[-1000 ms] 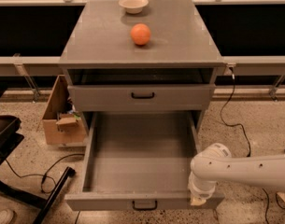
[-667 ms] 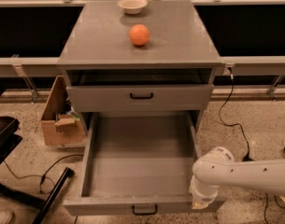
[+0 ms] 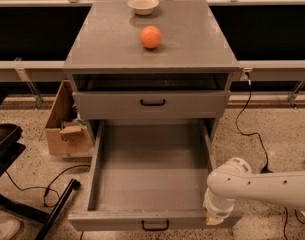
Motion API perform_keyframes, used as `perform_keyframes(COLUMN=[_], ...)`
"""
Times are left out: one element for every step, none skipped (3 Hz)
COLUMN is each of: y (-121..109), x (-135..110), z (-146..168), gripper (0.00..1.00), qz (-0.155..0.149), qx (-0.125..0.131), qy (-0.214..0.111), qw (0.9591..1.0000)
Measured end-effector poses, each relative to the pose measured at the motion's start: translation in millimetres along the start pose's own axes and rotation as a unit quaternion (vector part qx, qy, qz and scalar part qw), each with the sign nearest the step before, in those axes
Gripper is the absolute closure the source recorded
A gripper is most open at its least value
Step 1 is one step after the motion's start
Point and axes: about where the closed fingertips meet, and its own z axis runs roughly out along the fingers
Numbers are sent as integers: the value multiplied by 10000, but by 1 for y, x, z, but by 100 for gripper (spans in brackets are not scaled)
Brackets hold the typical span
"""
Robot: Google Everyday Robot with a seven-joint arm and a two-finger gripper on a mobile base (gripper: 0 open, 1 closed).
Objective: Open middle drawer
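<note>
The middle drawer [image 3: 152, 171] is pulled far out of the grey cabinet [image 3: 117, 44]. Its plain grey inside is bare, and its low front with a small black handle [image 3: 155, 226] is at the bottom of the view. Above it sits the taller drawer front with a similar black handle [image 3: 152, 102], pushed in. The lowest drawer is hidden beneath. My gripper [image 3: 215, 218] is at the drawer's front right corner, at the end of the white arm [image 3: 262, 184] that comes in from the right. The arm's wrist covers it.
An orange [image 3: 150, 36] and a small white bowl [image 3: 143, 5] sit on the cabinet top. A cardboard box [image 3: 62, 129] stands on the floor to the left. A black cable [image 3: 252, 129] runs on the right. A black chair base [image 3: 22, 204] is at the lower left.
The arm's wrist has slid a little further toward the front of the view along the drawer's right side. The drawer front has come slightly further out with it.
</note>
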Motion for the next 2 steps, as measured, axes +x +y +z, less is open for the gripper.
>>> perform_keyframes(y=[0,0], x=[0,0], z=[0,0], gripper=[59,36], qz=[0,0], qx=[0,0], qy=[0,0], qw=[10000,10000])
